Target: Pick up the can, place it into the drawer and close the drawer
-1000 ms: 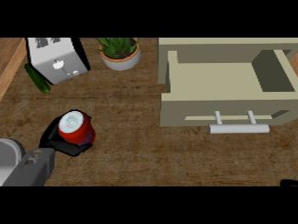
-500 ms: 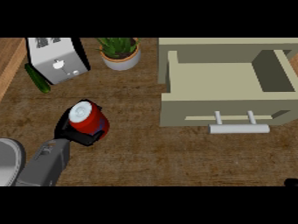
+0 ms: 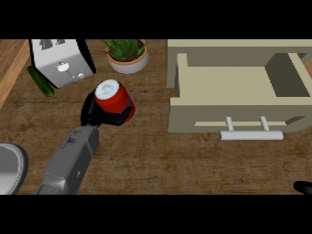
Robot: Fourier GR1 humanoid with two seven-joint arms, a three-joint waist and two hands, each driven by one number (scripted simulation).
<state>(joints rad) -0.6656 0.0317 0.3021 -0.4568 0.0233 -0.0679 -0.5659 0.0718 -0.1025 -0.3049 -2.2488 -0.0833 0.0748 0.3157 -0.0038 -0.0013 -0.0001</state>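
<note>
Head view: the left hand (image 3: 96, 114) was clenched around the can (image 3: 113, 97), left of centre. Over the preceding second the can had moved up and right, toward the open drawer (image 3: 185, 89) at upper right, so transport had begun. The can appeared lifted, though contact with the counter (image 3: 185, 160) could not be excluded. Only a sliver of the right hand (image 3: 311, 187) showed, lower right; its state could not be determined.

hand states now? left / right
Left hand: shut on the red can, held over the counter.
Right hand: only a sliver at the lower right edge; fingers cannot be told.
</note>
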